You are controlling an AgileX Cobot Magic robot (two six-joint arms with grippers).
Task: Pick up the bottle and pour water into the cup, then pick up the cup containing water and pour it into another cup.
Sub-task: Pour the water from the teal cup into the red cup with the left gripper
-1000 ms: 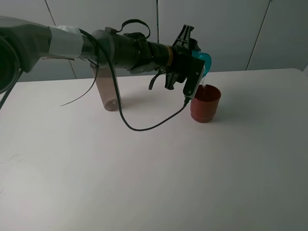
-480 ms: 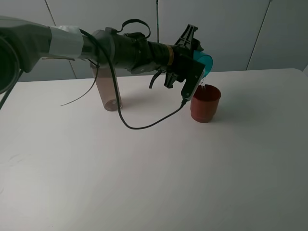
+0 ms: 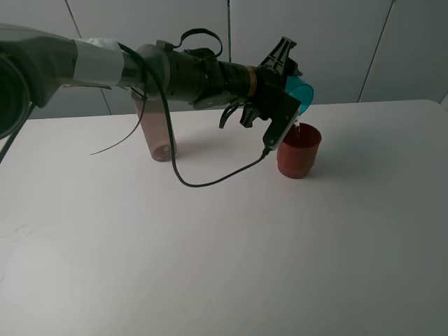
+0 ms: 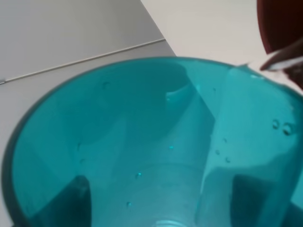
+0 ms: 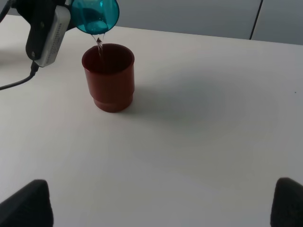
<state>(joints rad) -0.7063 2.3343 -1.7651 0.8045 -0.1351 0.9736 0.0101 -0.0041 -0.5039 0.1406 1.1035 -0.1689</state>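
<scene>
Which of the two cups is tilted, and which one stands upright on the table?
The teal cup is tilted, held in the left gripper. The dark red cup stands upright.

Left arm reaches across the middle, left gripper (image 3: 288,82) rolled sideways, seemingly clamped; right gripper's fingertips (image 5: 23,203) parted

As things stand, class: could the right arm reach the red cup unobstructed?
Probably not cleanly: the left tool holds the teal cup tilted just above the red cup, though its near side looks free.
</scene>
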